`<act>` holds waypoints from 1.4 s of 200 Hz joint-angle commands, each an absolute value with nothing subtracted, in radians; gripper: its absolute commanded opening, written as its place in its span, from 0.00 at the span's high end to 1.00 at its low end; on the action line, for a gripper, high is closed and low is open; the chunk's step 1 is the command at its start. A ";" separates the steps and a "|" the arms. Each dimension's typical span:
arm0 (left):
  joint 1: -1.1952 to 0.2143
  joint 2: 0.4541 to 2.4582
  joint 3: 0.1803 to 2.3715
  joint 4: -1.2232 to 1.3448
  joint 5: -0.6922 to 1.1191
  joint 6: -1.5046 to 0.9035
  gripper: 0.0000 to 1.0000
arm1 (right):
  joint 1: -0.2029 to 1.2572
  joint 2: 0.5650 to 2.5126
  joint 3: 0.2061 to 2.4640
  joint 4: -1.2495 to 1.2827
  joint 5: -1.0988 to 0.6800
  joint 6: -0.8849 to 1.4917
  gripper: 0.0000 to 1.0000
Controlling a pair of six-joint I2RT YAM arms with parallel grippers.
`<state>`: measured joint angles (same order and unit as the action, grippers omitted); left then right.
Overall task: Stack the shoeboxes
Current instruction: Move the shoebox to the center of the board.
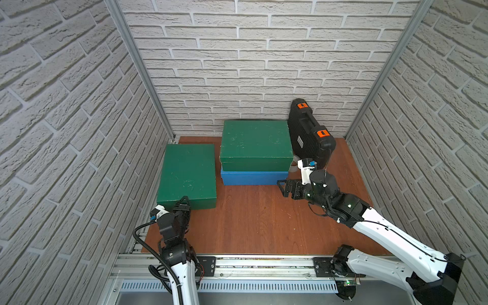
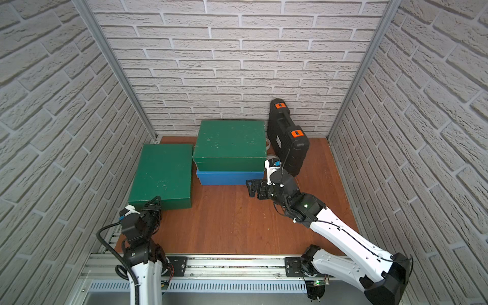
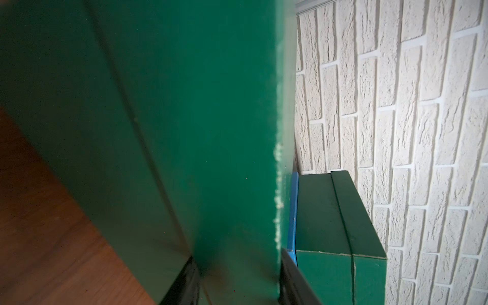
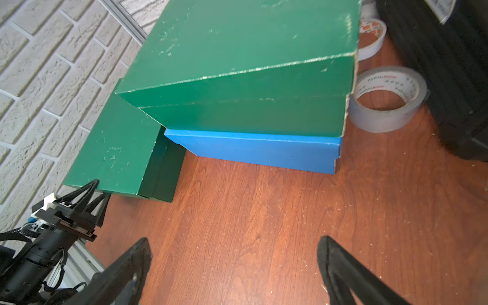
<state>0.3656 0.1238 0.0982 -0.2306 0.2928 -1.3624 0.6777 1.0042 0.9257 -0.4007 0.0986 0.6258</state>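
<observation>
At nine o'clock on the wooden table, the left gripper is pinching the near edge of the lone green shoebox. Toward twelve, the second green shoebox is sitting on the blue shoebox. The right gripper, jaws spread, is hovering just beside the blue shoebox's three o'clock corner, near the black case.

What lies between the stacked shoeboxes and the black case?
Two tape rolls lie there on the wooden table: a grey roll by the blue shoebox and a white roll farther back. The right wrist view shows both.
</observation>
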 commanded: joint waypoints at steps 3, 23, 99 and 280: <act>0.351 0.135 0.124 -0.512 0.274 -1.284 0.67 | 0.678 1.018 0.951 -0.350 0.071 0.647 0.01; 0.351 0.126 0.177 -0.572 0.266 -1.272 0.23 | 0.683 1.050 0.972 -0.351 0.053 0.647 0.01; 0.371 0.473 0.632 -0.643 0.319 -1.060 0.02 | 0.811 1.211 1.079 -0.346 0.064 0.609 0.01; 0.313 2.029 2.080 -0.582 0.231 -0.475 0.02 | 1.216 1.868 1.432 -0.167 0.138 0.533 0.01</act>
